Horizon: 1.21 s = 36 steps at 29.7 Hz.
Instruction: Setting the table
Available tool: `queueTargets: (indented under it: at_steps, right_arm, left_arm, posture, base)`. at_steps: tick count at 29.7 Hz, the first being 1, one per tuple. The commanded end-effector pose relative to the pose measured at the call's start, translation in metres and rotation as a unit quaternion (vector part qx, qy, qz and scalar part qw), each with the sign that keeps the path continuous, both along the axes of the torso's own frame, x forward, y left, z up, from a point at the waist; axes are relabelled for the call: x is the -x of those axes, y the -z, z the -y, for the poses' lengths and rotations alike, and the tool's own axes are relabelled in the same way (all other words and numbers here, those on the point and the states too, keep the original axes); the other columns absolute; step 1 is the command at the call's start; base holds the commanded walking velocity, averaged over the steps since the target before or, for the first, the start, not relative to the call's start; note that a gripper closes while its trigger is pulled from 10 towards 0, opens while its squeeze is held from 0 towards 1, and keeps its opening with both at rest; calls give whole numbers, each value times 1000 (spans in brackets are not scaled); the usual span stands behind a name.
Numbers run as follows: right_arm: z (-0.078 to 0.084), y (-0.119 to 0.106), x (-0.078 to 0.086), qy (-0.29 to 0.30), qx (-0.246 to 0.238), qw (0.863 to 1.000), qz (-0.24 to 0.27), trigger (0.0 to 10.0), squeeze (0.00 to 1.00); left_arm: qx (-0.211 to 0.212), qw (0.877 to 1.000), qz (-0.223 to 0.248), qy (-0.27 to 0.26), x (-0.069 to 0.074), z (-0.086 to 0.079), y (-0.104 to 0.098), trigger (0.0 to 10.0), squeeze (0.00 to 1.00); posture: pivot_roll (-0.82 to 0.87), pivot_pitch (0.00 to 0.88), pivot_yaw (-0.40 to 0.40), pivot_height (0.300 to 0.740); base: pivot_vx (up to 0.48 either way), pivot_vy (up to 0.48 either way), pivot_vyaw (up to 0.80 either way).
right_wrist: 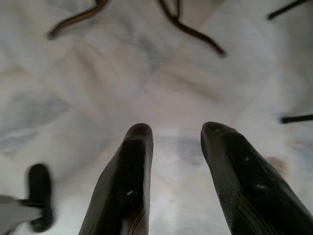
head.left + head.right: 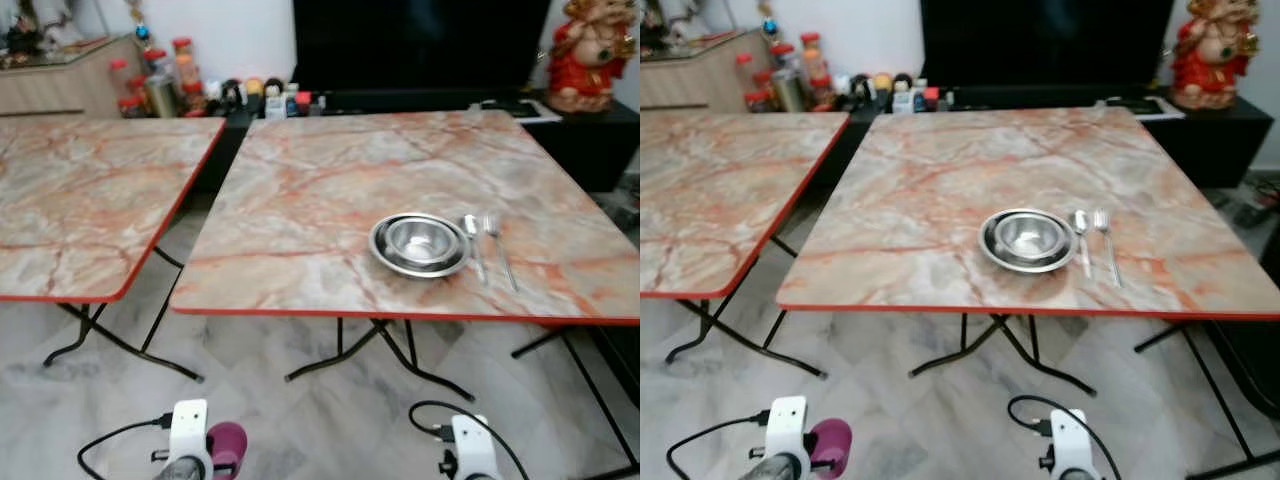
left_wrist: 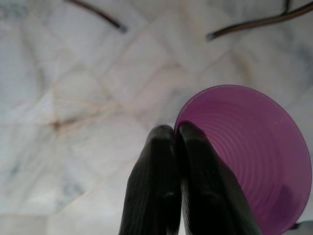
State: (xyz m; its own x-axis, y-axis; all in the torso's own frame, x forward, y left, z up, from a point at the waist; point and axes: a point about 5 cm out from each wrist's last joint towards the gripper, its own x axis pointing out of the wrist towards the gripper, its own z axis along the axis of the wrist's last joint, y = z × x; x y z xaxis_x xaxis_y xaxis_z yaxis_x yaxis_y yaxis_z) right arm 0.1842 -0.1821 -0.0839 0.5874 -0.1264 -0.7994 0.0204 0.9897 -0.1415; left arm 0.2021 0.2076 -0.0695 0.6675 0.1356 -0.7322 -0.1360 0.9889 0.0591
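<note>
**Purple cup carried low, place setting waiting for it**

Purple cup hangs at the robot's left side, above the pale marble floor, with its rim pinched between the left gripper fingers; one finger sits inside the mouth and the other outside the wall, pressed nearly together. Gripping by the rim leaves the base free, which should let the cup be stood straight down on a surface. From the head camera the cup shows beside the left wrist, well short of the table.

The right gripper points at the floor with its fingers spread apart and nothing between them, so it looks idle.

Ahead, on the near right part of the marble-patterned table, a steel plate holds a steel bowl nested in it. Just beside the plate, on its right, lie a spoon and a fork, parallel and pointing away from the robot. That setting appears to lack only a drinking vessel, so the cup probably belongs near it. A second table stands to the left.
</note>
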Motion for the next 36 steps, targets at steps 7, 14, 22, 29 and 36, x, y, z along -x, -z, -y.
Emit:
queueTargets:
  at_steps: [7,14,22,29,36]
  right_arm:
    - [10,-1,0,5,10,1000,0,10000,0]
    - [9,-1,1,4,10,1000,-2,10000,0]
    - [8,-1,1,-1,12,1000,-4,10000,0]
    - [6,-2,-2,-5,11,1000,-2,10000,0]
    - [7,-2,-3,-3,11,1000,0,10000,0]
  left_arm:
    - [2,1000,8,-6,-5,4,-2,10000,0]
    - [-28,999,9,-35,-1,-9,-3,10000,0]
    - [-227,961,23,-159,-4,-72,-29,10000,0]
    - [-351,891,119,-262,-25,-114,-77,10000,0]
    - [-461,805,314,-202,-85,-105,-154,10000,0]
  posture:
    - [-81,0,18,728]
    - [-78,0,16,728]
    - [-65,0,8,728]
    - [-61,0,8,728]
    - [-63,0,6,728]
  base:
    - [35,0,0]
    - [0,0,0]
    - [0,0,0]
    - [0,0,0]
    - [0,0,0]
